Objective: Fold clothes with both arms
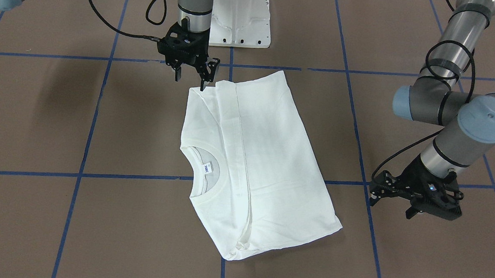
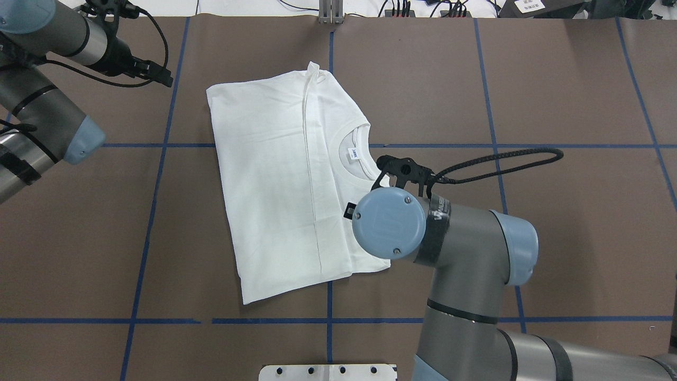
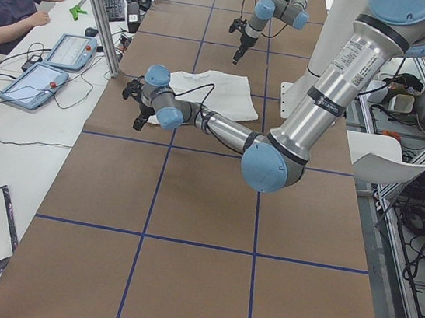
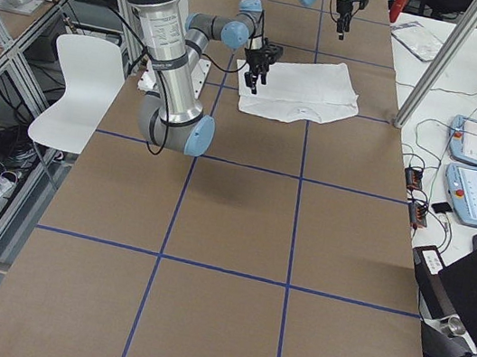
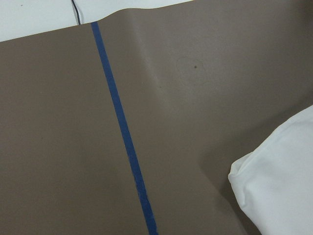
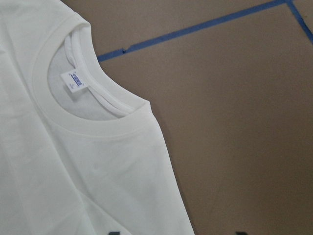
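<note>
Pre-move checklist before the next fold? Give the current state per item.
1. right gripper open and empty: ok.
2. left gripper open, off to the side of the T-shirt: ok.
3. right gripper touching the T-shirt: no; it hovers above the corner's edge.
4. T-shirt flat with the lengthwise fold in place and collar showing: ok.
5. T-shirt square to the blue tape grid: not ok, it lies skewed.

The T-shirt (image 1: 263, 157) lies mid-counter (image 1: 38, 122) before the pedestal (image 1: 241, 22), right claw (image 1: 190, 79) over its pedestal-side edge, left claw (image 1: 391, 206) well apart off its left side.
</note>
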`<state>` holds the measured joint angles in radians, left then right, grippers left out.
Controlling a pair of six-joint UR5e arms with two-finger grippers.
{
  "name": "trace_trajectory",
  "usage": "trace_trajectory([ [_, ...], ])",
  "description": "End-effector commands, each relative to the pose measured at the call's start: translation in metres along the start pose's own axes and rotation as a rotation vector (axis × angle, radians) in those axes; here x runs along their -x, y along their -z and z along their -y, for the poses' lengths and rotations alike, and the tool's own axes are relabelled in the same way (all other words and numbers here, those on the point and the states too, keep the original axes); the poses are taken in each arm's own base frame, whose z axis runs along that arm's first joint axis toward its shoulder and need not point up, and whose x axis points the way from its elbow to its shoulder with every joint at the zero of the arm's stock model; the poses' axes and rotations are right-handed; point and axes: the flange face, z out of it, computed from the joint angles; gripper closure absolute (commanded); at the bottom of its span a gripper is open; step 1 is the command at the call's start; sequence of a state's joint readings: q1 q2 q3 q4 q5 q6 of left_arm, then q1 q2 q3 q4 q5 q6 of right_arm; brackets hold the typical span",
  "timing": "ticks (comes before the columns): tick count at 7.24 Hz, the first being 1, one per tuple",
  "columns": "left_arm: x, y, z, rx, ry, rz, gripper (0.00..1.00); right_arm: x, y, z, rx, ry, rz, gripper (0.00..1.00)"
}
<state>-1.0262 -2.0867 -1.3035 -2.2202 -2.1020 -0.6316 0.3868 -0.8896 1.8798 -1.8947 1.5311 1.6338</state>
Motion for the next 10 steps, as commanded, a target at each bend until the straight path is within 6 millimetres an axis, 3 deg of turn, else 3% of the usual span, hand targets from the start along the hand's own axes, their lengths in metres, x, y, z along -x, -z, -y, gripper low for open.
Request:
trace_trajectory([
  [1, 0.005, -0.003, -0.01, 0.041, -0.043, -0.029, 0.0, 0.06, -0.01, 0.052, -0.029, 0.04, -0.036, 0.0],
  [4, 0.038, 0.01, -0.011, 0.04, -0.146, -0.013, 0.0, 0.155, -0.069, 0.093, -0.067, 0.008, -0.034, 0.0],
  [8, 0.046, 0.015, -0.012, 0.047, -0.14, -0.027, 0.0, 0.199, -0.121, 0.119, -0.195, 0.009, 0.009, 0.0],
  [10, 0.048, 0.018, -0.012, 0.043, -0.14, -0.027, 0.0, 0.216, -0.129, 0.124, -0.254, 0.003, 0.017, 0.0],
])
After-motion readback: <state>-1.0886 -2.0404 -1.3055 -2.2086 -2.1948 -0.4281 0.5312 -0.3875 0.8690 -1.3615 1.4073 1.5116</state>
